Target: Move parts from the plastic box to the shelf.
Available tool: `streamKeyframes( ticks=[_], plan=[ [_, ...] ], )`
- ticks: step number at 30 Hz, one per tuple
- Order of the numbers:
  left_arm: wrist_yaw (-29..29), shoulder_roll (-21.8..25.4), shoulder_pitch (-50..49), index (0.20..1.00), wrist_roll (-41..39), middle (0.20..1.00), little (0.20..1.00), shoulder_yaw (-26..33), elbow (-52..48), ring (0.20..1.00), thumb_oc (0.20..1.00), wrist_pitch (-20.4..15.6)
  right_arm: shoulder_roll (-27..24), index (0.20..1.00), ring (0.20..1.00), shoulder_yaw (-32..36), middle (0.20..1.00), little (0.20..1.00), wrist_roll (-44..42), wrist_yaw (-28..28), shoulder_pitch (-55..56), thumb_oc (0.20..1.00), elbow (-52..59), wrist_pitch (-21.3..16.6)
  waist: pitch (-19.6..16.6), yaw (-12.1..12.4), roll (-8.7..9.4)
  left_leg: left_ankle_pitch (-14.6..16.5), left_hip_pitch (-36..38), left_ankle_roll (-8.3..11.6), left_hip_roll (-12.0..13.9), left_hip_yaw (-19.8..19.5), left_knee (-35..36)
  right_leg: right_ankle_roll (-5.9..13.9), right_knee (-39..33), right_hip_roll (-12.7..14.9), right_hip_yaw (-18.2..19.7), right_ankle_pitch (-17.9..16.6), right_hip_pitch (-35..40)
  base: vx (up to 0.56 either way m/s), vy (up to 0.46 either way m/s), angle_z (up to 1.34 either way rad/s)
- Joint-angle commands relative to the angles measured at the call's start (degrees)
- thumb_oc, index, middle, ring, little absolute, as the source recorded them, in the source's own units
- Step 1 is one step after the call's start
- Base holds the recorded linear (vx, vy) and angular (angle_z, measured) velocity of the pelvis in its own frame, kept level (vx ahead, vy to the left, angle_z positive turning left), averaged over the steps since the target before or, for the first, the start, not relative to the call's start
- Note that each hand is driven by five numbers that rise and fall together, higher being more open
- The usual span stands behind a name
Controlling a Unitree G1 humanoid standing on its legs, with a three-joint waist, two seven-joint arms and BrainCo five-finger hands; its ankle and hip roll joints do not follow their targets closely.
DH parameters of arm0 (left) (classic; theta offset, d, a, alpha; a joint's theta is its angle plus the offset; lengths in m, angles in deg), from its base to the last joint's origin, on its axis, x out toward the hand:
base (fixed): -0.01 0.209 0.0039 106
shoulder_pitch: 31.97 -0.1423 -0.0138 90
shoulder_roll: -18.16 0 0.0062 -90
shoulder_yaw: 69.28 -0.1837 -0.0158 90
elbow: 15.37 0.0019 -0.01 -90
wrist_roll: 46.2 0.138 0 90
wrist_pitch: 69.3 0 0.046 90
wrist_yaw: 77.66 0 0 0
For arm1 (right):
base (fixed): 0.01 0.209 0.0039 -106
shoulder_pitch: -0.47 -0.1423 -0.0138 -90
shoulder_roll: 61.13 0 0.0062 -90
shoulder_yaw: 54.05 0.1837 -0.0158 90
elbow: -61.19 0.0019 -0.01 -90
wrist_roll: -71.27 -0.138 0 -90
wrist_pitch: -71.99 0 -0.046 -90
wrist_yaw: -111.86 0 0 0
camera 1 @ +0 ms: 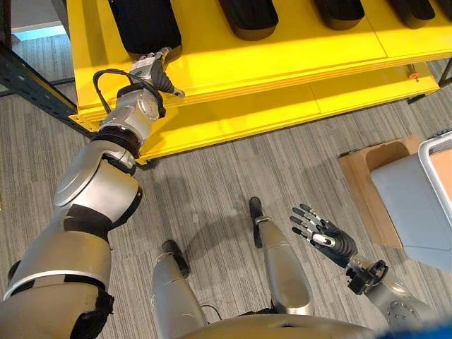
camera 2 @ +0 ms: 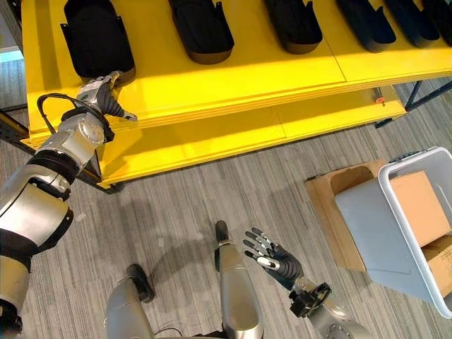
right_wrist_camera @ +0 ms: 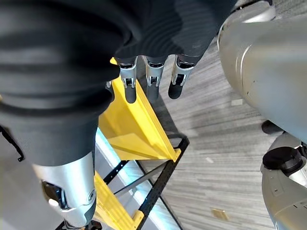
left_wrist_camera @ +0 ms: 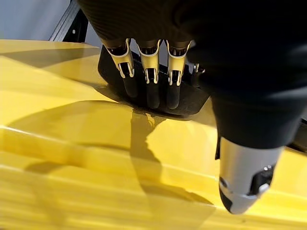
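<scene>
Several black moulded parts lie in a row on the yellow shelf (camera 1: 282,63). My left hand (camera 1: 150,69) reaches up to the shelf's left end, its fingers straight. In the left wrist view its fingertips (left_wrist_camera: 151,88) rest against the near edge of the leftmost black part (camera 1: 145,25), with the thumb (left_wrist_camera: 244,177) held apart. Low on the right, above the floor, my right hand (camera 1: 332,239) hangs open and empty with its fingers spread. The grey plastic box (camera 2: 367,226) stands at the far right, brown pieces showing inside it.
A flat brown cardboard sheet (camera 2: 339,198) lies under the plastic box. A lower yellow shelf level (camera 1: 268,116) juts out toward me over the grey striped floor. A dark metal rack post (camera 1: 35,88) stands left of the shelf.
</scene>
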State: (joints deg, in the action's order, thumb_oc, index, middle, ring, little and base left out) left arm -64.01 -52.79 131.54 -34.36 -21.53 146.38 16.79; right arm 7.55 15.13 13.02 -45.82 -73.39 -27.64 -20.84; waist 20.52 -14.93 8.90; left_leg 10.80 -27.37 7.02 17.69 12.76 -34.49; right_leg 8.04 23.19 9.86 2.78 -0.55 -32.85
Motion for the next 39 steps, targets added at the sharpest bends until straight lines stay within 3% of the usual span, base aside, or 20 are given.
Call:
streamKeyframes(
  ticks=[1,11,23,28,30,31,32,33,35,36,37,39],
  plan=[
    [1.0,5.6,3.7,1.0,-1.2,1.0,1.0,3.5,1.4,1.0,1.0,0.5,-3.3,1.0,1.0,1.5,1.0,1.0,-2.2,1.6,1.1,1.0,-0.5,-1.0,0.0,0.6,0.93,-5.0,-4.9,5.08,5.5,-10.2,1.4,5.31,2.9,5.2,3.3,5.4,2.5,0.0,-0.007,-0.11],
    [0.7,11.3,5.5,1.0,0.8,1.0,1.0,2.2,3.3,1.0,1.0,1.7,-3.2,1.0,1.0,2.3,1.0,1.0,-2.8,2.7,2.3,1.0,-0.8,0.1,-0.4,0.9,0.62,-5.0,-6.4,5.14,5.6,-10.2,0.7,5.41,3.4,5.2,3.5,5.1,1.0,0.0,-0.006,-0.04],
    [2.5,8.5,5.3,1.0,-2.2,1.0,1.0,2.5,-1.9,1.0,1.0,-0.8,-3.4,1.0,1.0,1.3,1.0,1.0,-2.6,2.2,1.5,1.0,-1.2,-0.9,-0.3,1.1,0.54,-4.8,-6.5,5.04,5.4,-10.4,0.6,5.34,3.8,5.1,3.5,5.2,0.8,0.0,0.0,0.0],
    [0.6,9.2,-2.5,1.0,-6.8,1.0,1.0,7.4,-8.7,1.0,1.0,-2.7,-2.4,1.0,1.0,1.5,1.0,1.0,-2.2,1.5,1.6,1.0,-1.1,-1.6,0.4,2.1,-0.04,-4.8,-5.2,4.84,5.1,-10.3,1.3,5.09,4.0,5.3,3.3,5.5,2.0,-0.02,-0.006,0.0],
    [-0.3,12.7,-16.3,1.0,-12.9,1.0,1.0,16.3,-26.5,1.0,1.0,-4.6,-0.2,1.0,1.0,2.3,1.0,1.0,-1.7,1.6,2.2,1.0,0.3,-2.2,1.1,3.9,-0.64,-6.8,-4.2,4.36,4.5,-10.6,3.1,4.51,2.6,5.5,2.8,4.1,3.8,-0.07,-0.046,0.06],
    [-0.3,12.7,-16.6,1.0,-12.9,1.0,1.0,16.5,-26.7,1.0,1.0,-4.5,-0.3,1.0,1.0,2.2,1.0,1.0,-1.7,1.6,2.2,1.0,0.3,-2.2,1.1,3.8,-0.69,-6.9,-4.1,4.36,4.5,-10.6,3.1,4.51,2.6,5.5,2.7,4.1,3.9,0.01,-0.037,0.05],
    [-0.8,15.4,-28.2,1.0,-16.9,1.0,1.0,23.4,-38.4,1.0,1.0,-6.5,0.9,1.0,1.0,3.3,1.0,1.0,-0.8,1.4,2.8,1.0,0.7,-2.8,1.6,5.1,-1.09,-7.1,-3.1,4.4,4.4,-10.9,3.8,4.28,1.8,5.5,2.2,4.2,5.6,0.0,-0.017,0.19],
    [-0.8,16.5,-34.5,1.0,-18.1,1.0,1.0,27.7,-43.7,1.0,1.0,-7.5,1.3,1.0,1.0,4.0,1.0,1.0,-0.4,1.3,3.0,1.0,1.0,-3.0,1.7,5.5,-1.23,-7.1,-2.7,4.38,4.4,-11.0,4.0,4.15,1.6,5.4,2.0,4.2,6.1,0.02,-0.022,0.1],
    [-3.1,15.9,-49.8,1.0,-23.7,1.0,1.0,36.4,-54.3,1.0,1.0,-10.0,1.8,1.0,1.0,5.0,1.0,1.0,0.8,0.8,2.9,1.0,1.1,-3.6,1.5,6.4,-1.78,-7.6,-0.7,4.37,4.6,-11.2,5.5,3.96,0.4,5.3,1.4,4.3,8.4,0.06,-0.009,0.13],
    [-6.3,12.1,-64.0,1.0,-32.0,1.0,1.0,42.7,-62.5,1.0,1.0,-12.3,2.2,1.0,1.0,5.7,1.0,1.0,1.7,-0.3,2.5,1.0,2.1,-4.0,0.7,7.4,-2.51,-8.5,2.3,4.27,4.5,-11.2,8.0,3.88,-1.5,5.2,0.8,4.2,11.7,0.14,0.001,0.14],
    [-7.1,8.9,-70.5,1.0,-34.5,1.0,1.0,44.1,-65.4,1.0,1.0,-12.8,2.5,1.0,1.0,5.9,1.0,1.0,2.6,-1.0,1.9,1.0,2.6,-4.3,-0.5,8.0,-3.17,-9.3,4.5,4.18,4.4,-11.1,10.1,3.99,-2.8,5.2,-0.1,4.1,14.1,0.12,0.007,0.28],
    [-9.6,7.4,-74.5,1.0,-37.0,1.0,1.0,44.2,-67.2,1.0,1.0,-13.0,2.8,1.0,1.0,6.3,1.0,1.0,2.3,-1.2,1.6,1.0,3.0,-4.4,-1.8,8.4,-3.84,-10.0,6.5,4.01,4.2,-10.8,12.1,4.16,-4.1,5.6,-0.7,4.0,16.3,0.1,0.019,0.51]
  ],
)
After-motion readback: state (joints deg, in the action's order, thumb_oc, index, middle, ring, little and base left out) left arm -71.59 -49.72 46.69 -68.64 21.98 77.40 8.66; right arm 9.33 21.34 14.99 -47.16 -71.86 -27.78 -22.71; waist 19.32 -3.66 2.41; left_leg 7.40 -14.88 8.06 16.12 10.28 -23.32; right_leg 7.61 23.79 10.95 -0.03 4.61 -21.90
